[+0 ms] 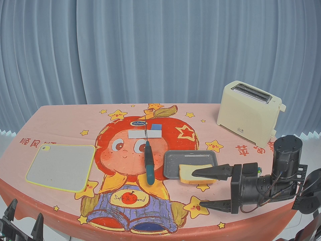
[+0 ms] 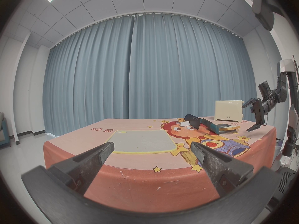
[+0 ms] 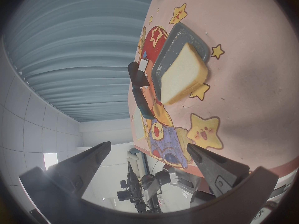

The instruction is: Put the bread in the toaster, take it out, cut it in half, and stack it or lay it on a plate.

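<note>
A slice of bread [image 1: 195, 174] [image 3: 182, 73] lies half on the front rim of a grey tray [image 1: 190, 158] [image 3: 183, 38], half on the tablecloth. My right gripper [image 1: 205, 188] [image 3: 149, 150] is open and turned sideways, just right of the bread; one fingertip overlaps the slice's right end in the head view, and nothing is held. The cream toaster [image 1: 249, 112] [image 2: 228, 110] stands at the back right with empty slots. My left gripper [image 1: 23, 216] [image 2: 152, 153] is open, low off the table's front left corner.
A teal-handled knife [image 1: 149, 161] [image 2: 202, 123] [image 3: 141, 100] lies mid-table with its blade resting on small white and blue blocks [image 1: 145, 133]. A grey cutting board with a yellow rim [image 1: 62, 166] [image 2: 141, 141] sits at the left. The table's front edge runs close below the right gripper.
</note>
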Controlling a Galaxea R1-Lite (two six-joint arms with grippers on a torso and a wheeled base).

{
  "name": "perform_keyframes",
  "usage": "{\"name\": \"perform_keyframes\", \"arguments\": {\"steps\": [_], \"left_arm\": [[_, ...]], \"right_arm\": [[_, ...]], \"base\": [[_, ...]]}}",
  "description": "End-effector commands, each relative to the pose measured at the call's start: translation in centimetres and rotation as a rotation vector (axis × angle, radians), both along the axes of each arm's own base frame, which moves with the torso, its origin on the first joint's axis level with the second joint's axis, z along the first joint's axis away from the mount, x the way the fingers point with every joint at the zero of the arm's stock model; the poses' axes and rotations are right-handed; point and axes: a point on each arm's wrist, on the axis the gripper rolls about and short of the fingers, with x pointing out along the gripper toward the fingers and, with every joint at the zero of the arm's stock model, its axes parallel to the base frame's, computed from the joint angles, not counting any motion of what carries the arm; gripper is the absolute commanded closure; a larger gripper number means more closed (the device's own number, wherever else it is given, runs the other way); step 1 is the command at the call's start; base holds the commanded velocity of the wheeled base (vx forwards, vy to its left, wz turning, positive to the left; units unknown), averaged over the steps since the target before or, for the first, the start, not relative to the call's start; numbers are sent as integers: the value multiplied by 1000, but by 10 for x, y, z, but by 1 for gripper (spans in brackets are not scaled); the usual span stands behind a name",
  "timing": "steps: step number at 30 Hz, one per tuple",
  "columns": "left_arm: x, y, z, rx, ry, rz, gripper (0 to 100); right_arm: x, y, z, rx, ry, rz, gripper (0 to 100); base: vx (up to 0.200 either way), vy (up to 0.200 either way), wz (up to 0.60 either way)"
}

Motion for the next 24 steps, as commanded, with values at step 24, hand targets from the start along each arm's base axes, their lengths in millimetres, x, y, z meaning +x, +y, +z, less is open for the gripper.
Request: {"name": "perform_keyframes", "arguments": {"steps": [24], "left_arm": [[1, 0, -5, 0, 17, 1, 0]], "right_arm": [[48, 1, -17, -25, 48, -120, 0]], "base": [[0, 0, 0]]}}
